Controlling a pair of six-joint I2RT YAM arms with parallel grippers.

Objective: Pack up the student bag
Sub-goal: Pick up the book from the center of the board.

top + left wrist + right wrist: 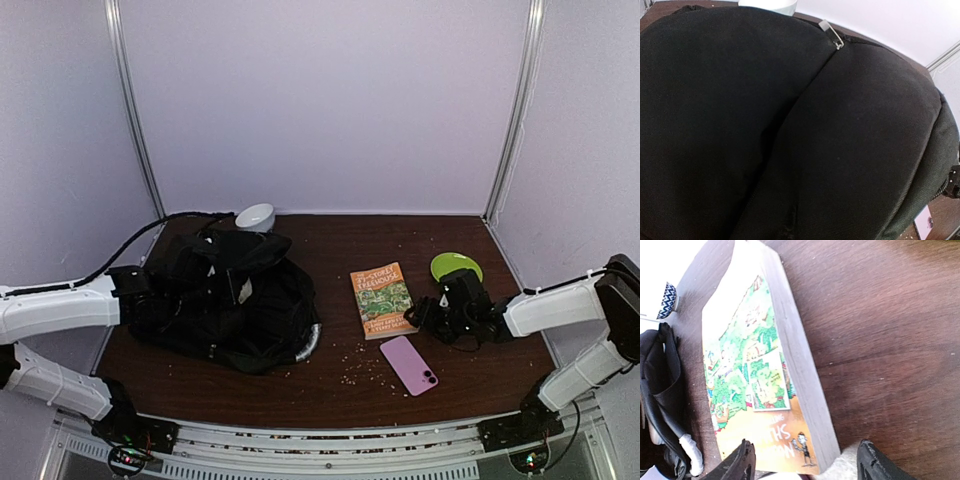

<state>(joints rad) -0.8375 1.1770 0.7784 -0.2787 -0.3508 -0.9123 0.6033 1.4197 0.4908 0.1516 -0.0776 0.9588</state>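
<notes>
The student bag [225,300] is a large black soft backpack lying on the left half of the brown table, its grey-white handle [308,343] towards the middle. My left gripper [150,285] is pressed against the bag's left side; the left wrist view is filled with black fabric [790,130] and a zipper pull [831,34], and no fingers show. A colourful book [383,298] lies flat right of the bag. My right gripper [418,315] is open at the book's [750,375] near corner, its fingertips [742,464] either side of it.
A pink phone [408,364] lies in front of the book. A green plate [456,266] sits at the back right. A white bowl [255,216] stands behind the bag. Crumbs are scattered over the table [330,385]. Walls close in on three sides.
</notes>
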